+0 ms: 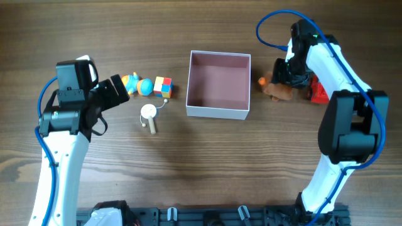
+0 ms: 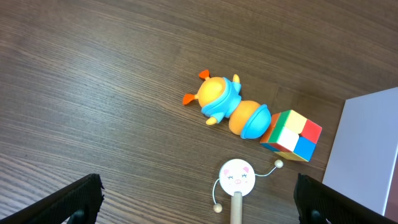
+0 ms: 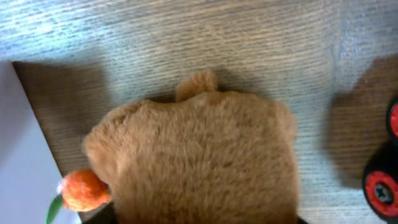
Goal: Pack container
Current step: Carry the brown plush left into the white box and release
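The container (image 1: 218, 113) is a square white box with a dusty-pink inside at mid-table; nothing shows in it. Its wall also shows in the left wrist view (image 2: 367, 149) and the right wrist view (image 3: 18, 168). My left gripper (image 1: 118, 90) (image 2: 196, 199) is open and empty, above the table left of the toys. My right gripper (image 1: 286, 76) (image 3: 199, 219) is down over a brown plush toy (image 1: 276, 91) (image 3: 199, 155) just right of the container. Its fingers are closing on the plush and are mostly hidden by it.
Left of the container lie an orange-and-blue caterpillar toy (image 1: 137, 85) (image 2: 230, 109), a colour cube (image 1: 162, 86) (image 2: 291, 135) and a pig-face rattle drum (image 1: 149, 116) (image 2: 237, 177). A red toy car (image 1: 318, 91) (image 3: 382, 186) stands right of the plush. The plush carries a small orange piece (image 1: 261, 80) (image 3: 81, 190).
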Robot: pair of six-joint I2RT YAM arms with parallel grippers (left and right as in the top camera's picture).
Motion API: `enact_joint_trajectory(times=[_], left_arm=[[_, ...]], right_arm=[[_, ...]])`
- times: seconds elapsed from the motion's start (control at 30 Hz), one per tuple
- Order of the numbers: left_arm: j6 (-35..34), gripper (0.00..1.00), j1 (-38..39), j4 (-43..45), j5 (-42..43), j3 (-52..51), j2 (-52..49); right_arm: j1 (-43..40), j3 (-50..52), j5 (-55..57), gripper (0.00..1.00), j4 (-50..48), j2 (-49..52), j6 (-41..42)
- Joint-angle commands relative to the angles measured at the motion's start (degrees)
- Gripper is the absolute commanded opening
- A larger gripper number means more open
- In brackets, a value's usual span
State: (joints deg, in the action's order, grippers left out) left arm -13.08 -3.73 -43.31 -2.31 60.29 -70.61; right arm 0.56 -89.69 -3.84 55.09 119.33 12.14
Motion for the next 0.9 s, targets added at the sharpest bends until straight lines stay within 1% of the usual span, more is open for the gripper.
enact_joint_trajectory(times=[0.0, 0.07, 0.23, 0.37, 0.53, 0.6, 0.73, 0.87], left_arm=[[1.1, 1.0, -0.3, 0.2, -0.8, 1.1, -0.3], [1.1, 1.0, -0.3, 0.2, -0.8, 1.1, -0.3], [1.1, 1.0, -0.3, 0.2, -0.8, 1.1, -0.3], [1.1, 1.0, -0.3, 0.2, -0.8, 1.1, -0.3], [1.1, 1.0, -0.3, 0.2, -0.8, 1.1, -0.3], [1.1, 1.0, -0.3, 0.2, -0.8, 1.1, -0.3], [1.1, 1.0, -0.3, 0.2, -0.8, 1.1, -0.3], [1.1, 1.0, -0.3, 0.2, -0.8, 1.1, -0.3]], right_arm=[[0.3, 0.5, 1.8, 0.22, 1.5, 3.8, 0.0], [0.3, 0.5, 3.9, 0.05, 2.8, 3.5, 0.7], [0.8, -0.1, 8.7, 0.04, 5.8, -1.2, 2.0], [3.8, -1.8, 10.1, 0.04, 6.8, -10.4, 3.0], [12.6, -4.2, 9.4, 0.04, 6.5, -23.0, 5.5], [17.4, -4.2, 9.4, 0.04, 4.9, -26.9, 10.9], [24.7, -4.2, 9.5, 0.04, 1.5, -28.7, 17.7], [29.8, -4.1, 11.6, 0.04, -1.2, -25.2, 23.2]])
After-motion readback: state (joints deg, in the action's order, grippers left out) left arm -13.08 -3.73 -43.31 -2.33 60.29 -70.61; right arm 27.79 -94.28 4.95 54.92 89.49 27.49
